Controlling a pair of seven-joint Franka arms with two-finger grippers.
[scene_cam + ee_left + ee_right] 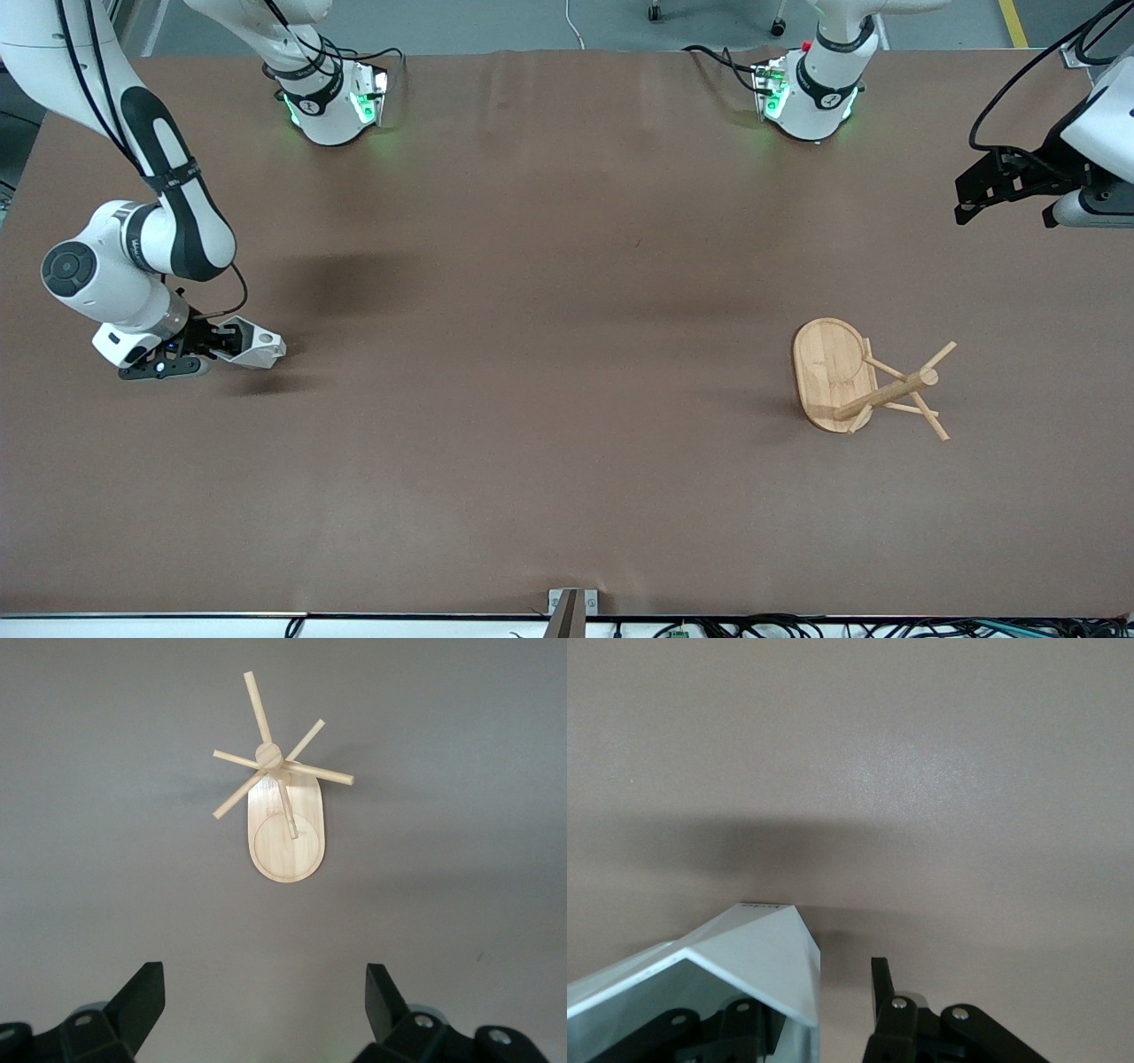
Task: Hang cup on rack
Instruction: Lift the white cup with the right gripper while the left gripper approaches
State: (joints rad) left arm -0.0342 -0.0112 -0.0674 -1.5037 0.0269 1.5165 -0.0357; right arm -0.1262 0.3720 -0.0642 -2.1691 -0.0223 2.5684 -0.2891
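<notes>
While the rack (837,377) stands at the front view's lower right on the table (549,354), well apart from the cup (252,344) at middle left, the right gripper (217,347) has its jaws partly closed about the cup, which has its mouth towards the gripper and one finger inside. The left gripper (961,213), upper right, waits wide open and empty, nearer the rack.

A wide brown table (567,266) fills nearly the whole frame, with a strip of grey floor (496,22) along the top edge, a yellow floor line (1013,22) at upper right, and dark cables (797,626) along the bottom edge.
</notes>
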